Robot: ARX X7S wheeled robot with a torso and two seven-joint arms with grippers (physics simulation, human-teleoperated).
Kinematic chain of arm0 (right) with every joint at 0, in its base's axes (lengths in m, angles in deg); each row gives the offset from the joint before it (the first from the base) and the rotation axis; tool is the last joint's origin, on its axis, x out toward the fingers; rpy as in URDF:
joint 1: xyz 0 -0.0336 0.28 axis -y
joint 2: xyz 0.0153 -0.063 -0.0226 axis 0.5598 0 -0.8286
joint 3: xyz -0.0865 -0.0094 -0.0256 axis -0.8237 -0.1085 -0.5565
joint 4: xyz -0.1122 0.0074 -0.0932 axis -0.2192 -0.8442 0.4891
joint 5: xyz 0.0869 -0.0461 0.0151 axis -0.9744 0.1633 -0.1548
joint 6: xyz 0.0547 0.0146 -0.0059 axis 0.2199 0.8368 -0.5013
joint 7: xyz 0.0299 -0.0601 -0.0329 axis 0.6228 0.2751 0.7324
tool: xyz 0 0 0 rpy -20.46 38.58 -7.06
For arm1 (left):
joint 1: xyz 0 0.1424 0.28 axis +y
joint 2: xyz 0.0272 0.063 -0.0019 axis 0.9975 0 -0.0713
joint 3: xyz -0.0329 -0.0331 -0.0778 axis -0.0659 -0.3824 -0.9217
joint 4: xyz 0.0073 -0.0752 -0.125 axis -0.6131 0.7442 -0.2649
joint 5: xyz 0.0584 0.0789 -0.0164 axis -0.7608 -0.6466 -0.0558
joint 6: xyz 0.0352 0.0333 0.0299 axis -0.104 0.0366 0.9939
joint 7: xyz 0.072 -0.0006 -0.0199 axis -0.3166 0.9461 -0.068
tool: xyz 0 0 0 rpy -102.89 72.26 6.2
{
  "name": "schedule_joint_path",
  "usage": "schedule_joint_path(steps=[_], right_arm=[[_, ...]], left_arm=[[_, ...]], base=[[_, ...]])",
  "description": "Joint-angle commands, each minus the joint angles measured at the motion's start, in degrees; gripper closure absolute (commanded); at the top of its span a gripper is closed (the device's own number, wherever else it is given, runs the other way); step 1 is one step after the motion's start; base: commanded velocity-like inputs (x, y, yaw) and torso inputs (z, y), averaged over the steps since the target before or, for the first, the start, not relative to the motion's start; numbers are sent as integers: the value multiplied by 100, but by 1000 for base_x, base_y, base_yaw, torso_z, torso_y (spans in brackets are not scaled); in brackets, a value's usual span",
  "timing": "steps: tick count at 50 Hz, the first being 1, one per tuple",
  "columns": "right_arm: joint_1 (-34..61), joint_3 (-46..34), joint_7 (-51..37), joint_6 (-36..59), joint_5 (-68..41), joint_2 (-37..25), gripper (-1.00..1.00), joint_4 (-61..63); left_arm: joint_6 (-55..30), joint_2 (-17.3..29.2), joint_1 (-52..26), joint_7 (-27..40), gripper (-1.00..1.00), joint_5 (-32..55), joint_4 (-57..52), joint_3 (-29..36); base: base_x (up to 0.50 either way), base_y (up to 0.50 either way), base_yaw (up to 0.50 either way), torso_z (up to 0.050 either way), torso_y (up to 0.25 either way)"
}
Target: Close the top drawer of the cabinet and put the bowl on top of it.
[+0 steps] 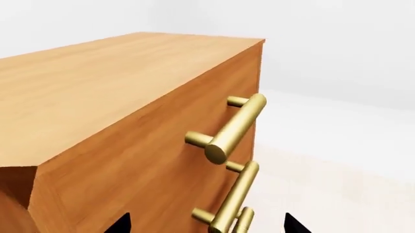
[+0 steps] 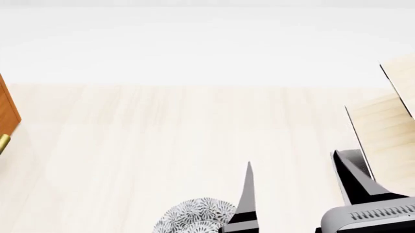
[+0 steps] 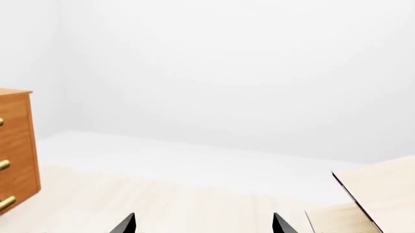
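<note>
The reddish-brown cabinet (image 1: 97, 82) fills the left wrist view, seen from close by. Its top drawer (image 1: 155, 145) carries a brass bar handle (image 1: 236, 126) and looks flush with the front below it. My left gripper (image 1: 206, 225) is open, its dark fingertips (image 1: 120, 224) apart on either side of the lower handles, holding nothing. In the head view the cabinet (image 2: 7, 112) only shows at the far left edge. The patterned bowl (image 2: 194, 217) sits at the bottom edge, just left of my open, empty right gripper (image 2: 298, 189). The right wrist view shows the cabinet (image 3: 16, 145) far off.
A pale wooden structure (image 2: 389, 141) stands at the right in the head view, close to the right gripper, and shows again as the pale structure (image 3: 382, 199) in the right wrist view. A pale wood surface (image 2: 162, 145) stretches between the cabinet and the bowl.
</note>
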Motion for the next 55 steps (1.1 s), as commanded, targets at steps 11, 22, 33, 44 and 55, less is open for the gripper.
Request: schedule_joint_path(steps=[11, 22, 33, 44, 55], right_arm=[[58, -115, 4, -37, 46, -47, -100, -72], [-6, -141, -251, -278, -158, -235, -100, -29], [167, -413, -714, -539, -440, -434, -100, -104], [200, -412, -856, -636, -498, -497, -100, -124], [51, -220, -955, -599, -401, -579, -100, -120]], left_arm=[[-548, 64, 258, 37, -100, 477, -1277, 67], [-946, 198, 342, 36, -100, 885, -2247, 202], [-1198, 279, 540, 101, -100, 1318, -3011, 121], [-1267, 399, 681, 63, -100, 1535, -3637, 213], [-1470, 395, 860, 200, -100, 2141, -4078, -50]], base=[[0, 0, 0, 0, 0], [0, 0, 0, 0, 0], [0, 0, 0, 0, 0], [0, 0, 0, 0, 0], [0, 0, 0, 0, 0]])
